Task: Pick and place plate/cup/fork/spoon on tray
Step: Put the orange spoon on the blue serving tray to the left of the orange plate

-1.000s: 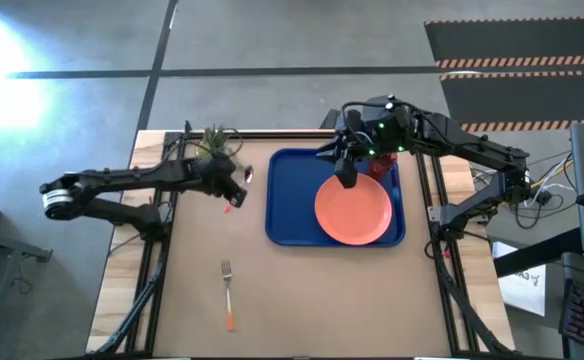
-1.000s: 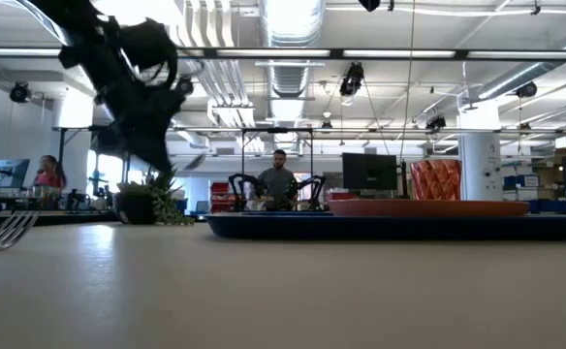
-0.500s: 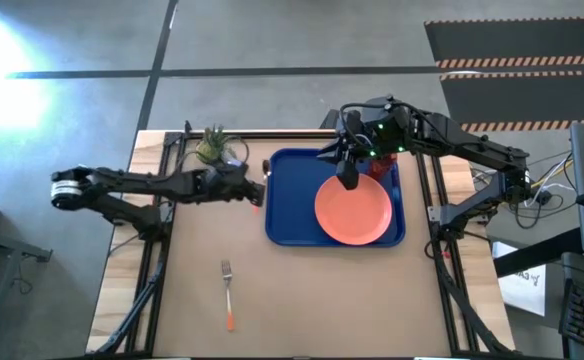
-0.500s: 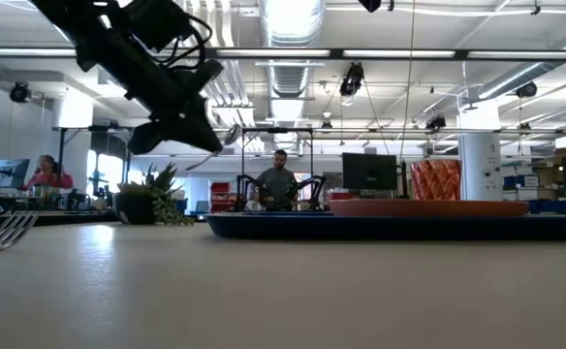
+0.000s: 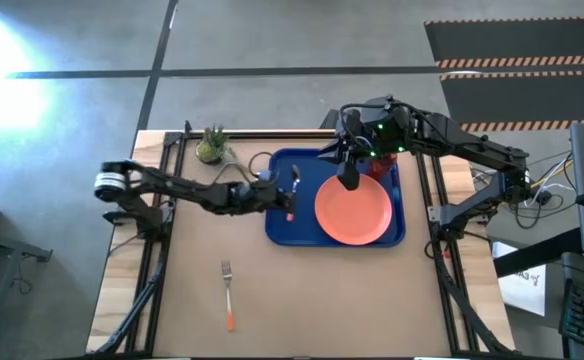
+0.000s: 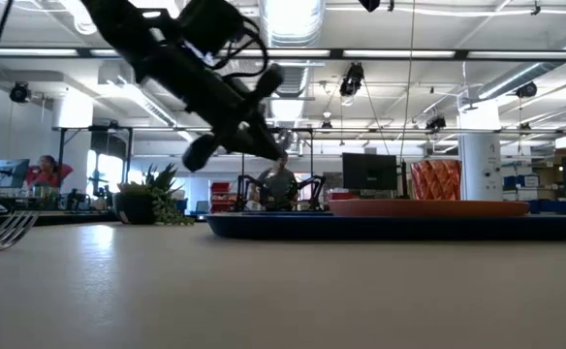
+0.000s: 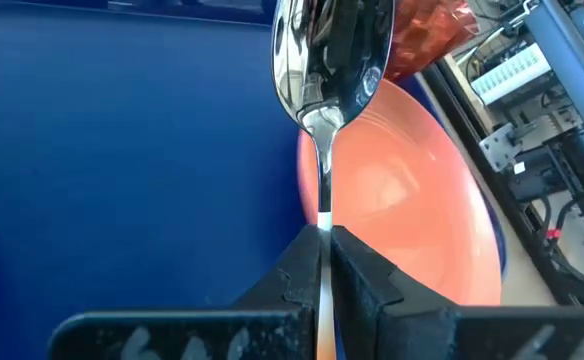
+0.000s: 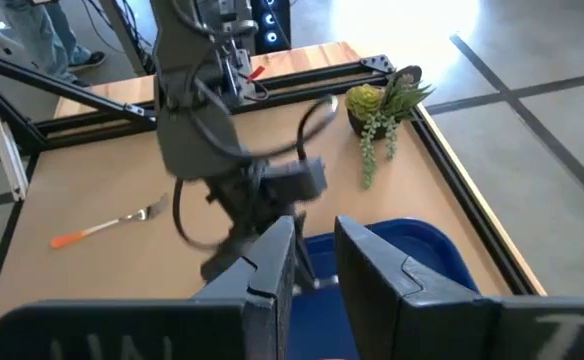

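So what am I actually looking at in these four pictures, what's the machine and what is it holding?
Two dark robot arms work at a table. One picture looks straight down, one sits at table height, and two come from cameras on the wrists. The left gripper is shut on an orange-handled spoon with a silver head, holding it over the bright blue rectangular tray. On that tray lie a round salmon-pink plate and a dark red cup. The right gripper hangs above the plate. An orange-handled fork lies on the table, well away from a small potted plant.

High view: overhead, straight down on the whole table [image 5: 202, 300]. Low view: tabletop level, facing the room. Both wrist views sit close, sharing the tray [image 7: 122, 150] with the high view.
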### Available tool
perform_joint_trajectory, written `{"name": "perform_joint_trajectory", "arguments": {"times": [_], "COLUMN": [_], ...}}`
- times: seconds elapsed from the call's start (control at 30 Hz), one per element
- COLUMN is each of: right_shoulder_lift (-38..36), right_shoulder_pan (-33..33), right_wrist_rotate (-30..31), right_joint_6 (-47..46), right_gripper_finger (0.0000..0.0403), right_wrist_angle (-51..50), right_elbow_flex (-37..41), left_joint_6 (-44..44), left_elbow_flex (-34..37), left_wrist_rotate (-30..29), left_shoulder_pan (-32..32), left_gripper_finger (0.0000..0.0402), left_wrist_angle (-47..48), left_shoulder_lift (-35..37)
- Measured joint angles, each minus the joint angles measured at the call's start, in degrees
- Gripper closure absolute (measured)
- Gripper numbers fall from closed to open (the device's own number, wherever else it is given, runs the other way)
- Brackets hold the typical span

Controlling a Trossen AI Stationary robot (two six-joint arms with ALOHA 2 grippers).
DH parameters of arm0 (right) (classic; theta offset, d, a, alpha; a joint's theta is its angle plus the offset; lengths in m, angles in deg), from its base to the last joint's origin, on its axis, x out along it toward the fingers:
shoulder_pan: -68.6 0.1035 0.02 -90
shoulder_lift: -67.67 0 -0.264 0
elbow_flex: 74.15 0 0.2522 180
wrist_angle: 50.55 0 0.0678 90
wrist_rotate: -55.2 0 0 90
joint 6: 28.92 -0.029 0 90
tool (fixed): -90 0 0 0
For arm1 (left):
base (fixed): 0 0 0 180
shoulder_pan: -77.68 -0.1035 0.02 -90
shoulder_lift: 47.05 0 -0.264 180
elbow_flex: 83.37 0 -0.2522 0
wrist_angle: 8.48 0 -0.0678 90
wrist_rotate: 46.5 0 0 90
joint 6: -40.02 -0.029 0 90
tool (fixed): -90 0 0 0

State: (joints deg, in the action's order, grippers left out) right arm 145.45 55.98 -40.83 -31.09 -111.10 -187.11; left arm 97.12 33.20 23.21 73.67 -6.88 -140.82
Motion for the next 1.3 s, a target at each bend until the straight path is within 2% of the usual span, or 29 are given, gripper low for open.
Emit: {"name": "perform_joint_trajectory", "arguments": {"times": [0.17,0.3,0.37,0.6,0.83,1.3], "right_shoulder_lift": [0.0,0.0,0.0,0.0,0.0,0.0], "right_shoulder_pan": [0.0,0.0,0.0,0.0,0.0,0.0], "right_wrist_rotate": [0.0,0.0,0.0,-0.1,0.0,0.0], "right_joint_6": [0.5,0.6,0.7,1.6,3.0,3.3], "right_gripper_finger": [0.0337,0.0338,0.0339,0.0338,0.0339,0.0338], "right_wrist_angle": [-0.5,-2.3,-3.5,-3.9,-3.9,-3.9], "right_elbow_flex": [0.0,0.0,0.0,0.0,0.0,0.0], "left_joint_6": [-0.3,1.1,1.9,8.5,8.6,10.2], "left_elbow_flex": [-7.0,-9.6,-10.0,-9.0,-9.8,-10.2], "left_wrist_rotate": [0.1,0.5,0.5,-1.3,-3.7,-3.5], "left_shoulder_pan": [0.6,0.9,1.0,1.7,1.8,2.3], "left_gripper_finger": [0.0402,0.0402,0.0402,0.0401,0.0401,0.0401], "left_wrist_angle": [1.6,5.0,7.4,7.3,7.1,7.0], "left_shoulder_lift": [-7.0,-9.8,-10.5,-11.5,-11.5,-13.4]}}
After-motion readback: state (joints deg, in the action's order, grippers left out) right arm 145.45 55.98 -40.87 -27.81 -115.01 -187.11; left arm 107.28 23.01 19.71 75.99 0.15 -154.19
